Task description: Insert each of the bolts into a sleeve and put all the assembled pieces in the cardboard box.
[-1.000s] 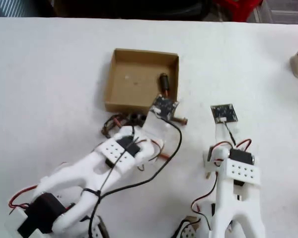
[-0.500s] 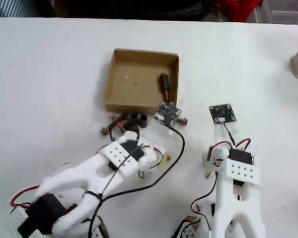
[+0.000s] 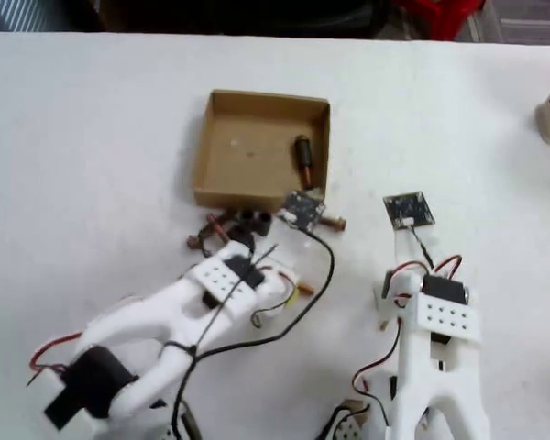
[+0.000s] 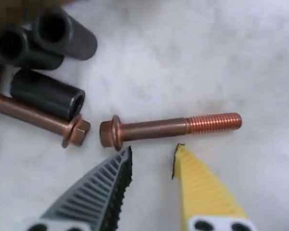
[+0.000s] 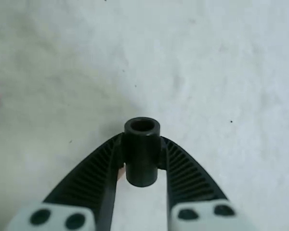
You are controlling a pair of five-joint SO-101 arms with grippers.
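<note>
Sleeve [image 5: 142,161], one, clamped in right claw [image 5: 141,141]; left claw [image 4: 153,149], parted, empty, faces two bolts [image 4: 168,129].

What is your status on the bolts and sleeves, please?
Left gripper open by loose bolt. Right gripper shut on sleeve. One piece in box. Second bolt close by its head.

Bare table [image 4: 221,57] around bolt [image 4: 168,129] threads, sleeves [image 4: 47,94] and second bolt [image 4: 33,117] crowd head
</note>
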